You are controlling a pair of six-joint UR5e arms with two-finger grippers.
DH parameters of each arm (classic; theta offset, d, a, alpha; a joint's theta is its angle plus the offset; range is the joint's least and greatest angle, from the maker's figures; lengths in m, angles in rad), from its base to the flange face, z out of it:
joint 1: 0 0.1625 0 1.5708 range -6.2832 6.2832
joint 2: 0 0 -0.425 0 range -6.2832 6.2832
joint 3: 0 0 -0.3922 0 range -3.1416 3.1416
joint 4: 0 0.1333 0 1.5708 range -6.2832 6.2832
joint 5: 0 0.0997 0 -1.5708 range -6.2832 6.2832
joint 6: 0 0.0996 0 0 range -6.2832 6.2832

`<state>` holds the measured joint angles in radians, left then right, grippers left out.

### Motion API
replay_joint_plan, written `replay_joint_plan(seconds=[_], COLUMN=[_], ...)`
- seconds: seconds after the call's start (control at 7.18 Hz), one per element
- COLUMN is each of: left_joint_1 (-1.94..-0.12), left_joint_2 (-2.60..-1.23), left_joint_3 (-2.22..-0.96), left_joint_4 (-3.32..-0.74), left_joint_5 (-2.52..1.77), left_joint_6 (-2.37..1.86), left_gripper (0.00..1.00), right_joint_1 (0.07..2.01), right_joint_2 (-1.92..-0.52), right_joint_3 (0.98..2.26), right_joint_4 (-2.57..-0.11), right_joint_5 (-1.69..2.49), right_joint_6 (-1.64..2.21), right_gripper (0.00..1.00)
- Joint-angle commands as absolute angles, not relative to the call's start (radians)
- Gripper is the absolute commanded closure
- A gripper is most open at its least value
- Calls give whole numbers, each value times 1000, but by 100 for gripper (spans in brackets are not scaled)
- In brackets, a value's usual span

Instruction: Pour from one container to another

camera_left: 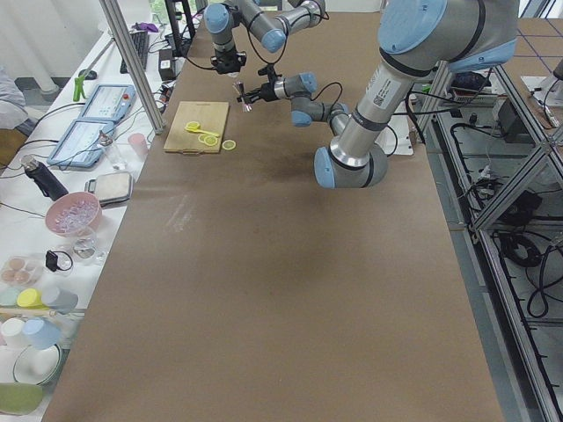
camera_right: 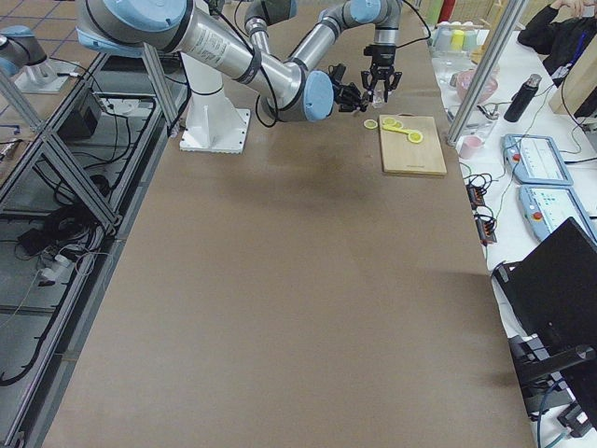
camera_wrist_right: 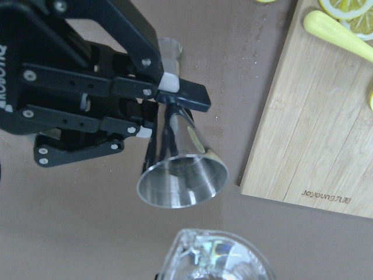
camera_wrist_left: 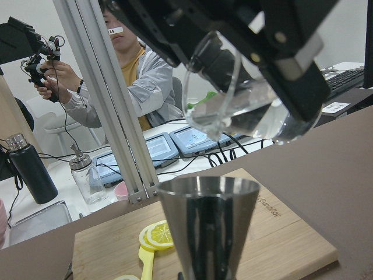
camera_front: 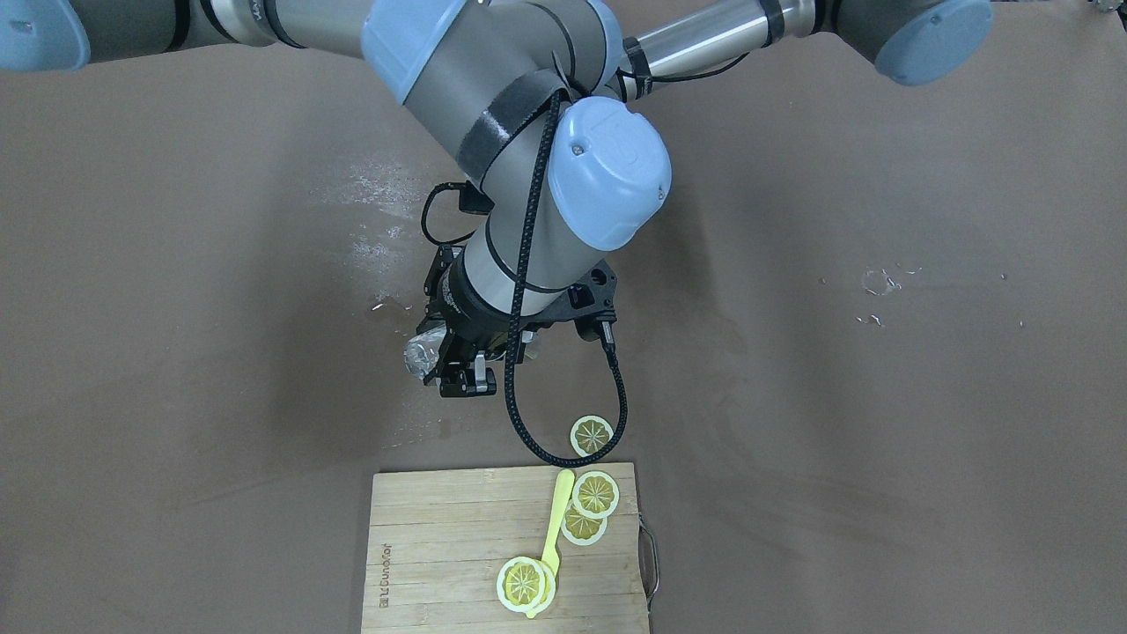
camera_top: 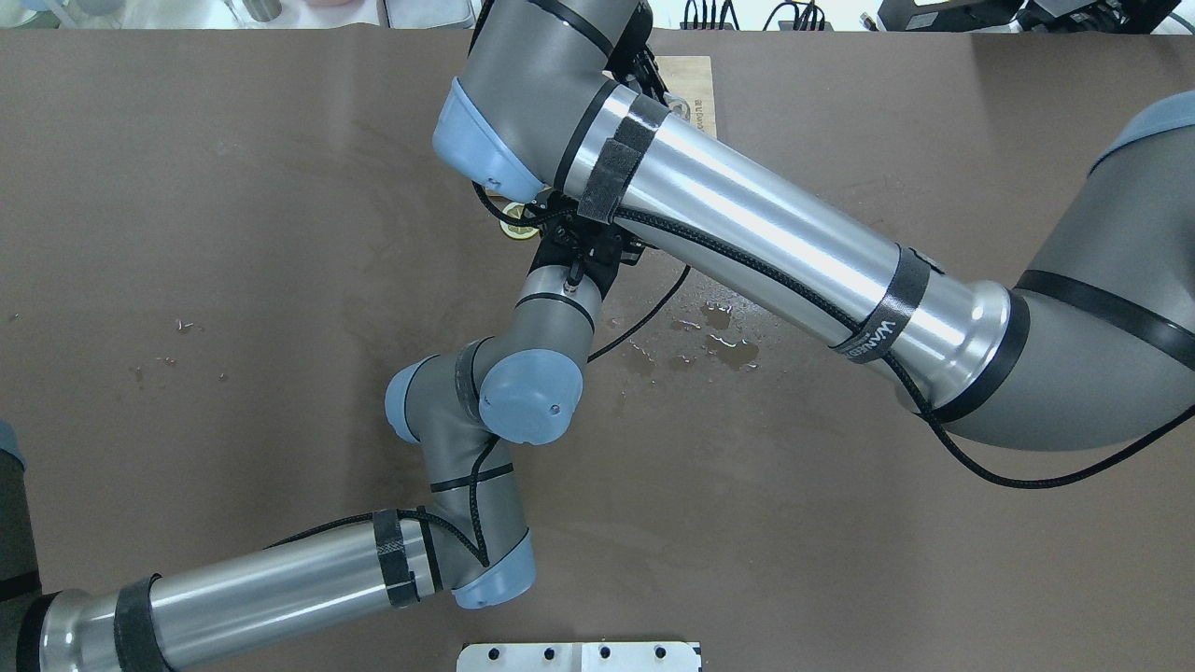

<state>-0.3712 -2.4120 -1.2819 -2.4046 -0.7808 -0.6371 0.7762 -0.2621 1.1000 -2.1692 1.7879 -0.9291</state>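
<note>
A steel jigger (camera_wrist_right: 183, 175) stands upright off the table, with my left gripper (camera_wrist_right: 158, 108) shut on its narrow waist. In the left wrist view the jigger's mouth (camera_wrist_left: 208, 189) sits directly under a clear glass cup (camera_wrist_left: 233, 99). That cup is tilted, lip down, just above the jigger and not touching it. My right gripper (camera_front: 453, 365) is shut on the glass cup (camera_front: 421, 354), above the brown table beyond the board. I cannot tell whether liquid is flowing. My right arm hides the left gripper in the front-facing view.
A wooden cutting board (camera_front: 440, 546) lies close by with lemon slices (camera_front: 595, 493) and a yellow spoon (camera_front: 556, 519) on it. One slice (camera_front: 591, 435) lies off the board. Water puddles (camera_top: 728, 345) spot the table. An operator (camera_wrist_left: 134, 76) sits behind an aluminium post (camera_wrist_left: 111, 105).
</note>
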Motion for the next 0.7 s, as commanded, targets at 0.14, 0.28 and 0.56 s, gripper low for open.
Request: replay_joint_plan(seconds=[0.14,0.28,0.56], left_joint_1=[-371,-373,-380], left_joint_2=[-2411,-2410,-2378], left_joint_3=[-1284,-1284,-1292], left_joint_4=[-2408,-2437,-2498], left_joint_5=[-781,-782,-784], left_joint_6=[-603,-603,-601], left_gripper=[100,100,100], right_joint_1=[804,827,900], right_joint_2=[-294,-319,-386], right_joint_3=[1140,1170,1250], right_joint_4=[-2076,-2056,-2037], right_joint_5=[1883,1925,2012], right_joint_6=[-916,-913,-913], right_gripper=[100,100,100])
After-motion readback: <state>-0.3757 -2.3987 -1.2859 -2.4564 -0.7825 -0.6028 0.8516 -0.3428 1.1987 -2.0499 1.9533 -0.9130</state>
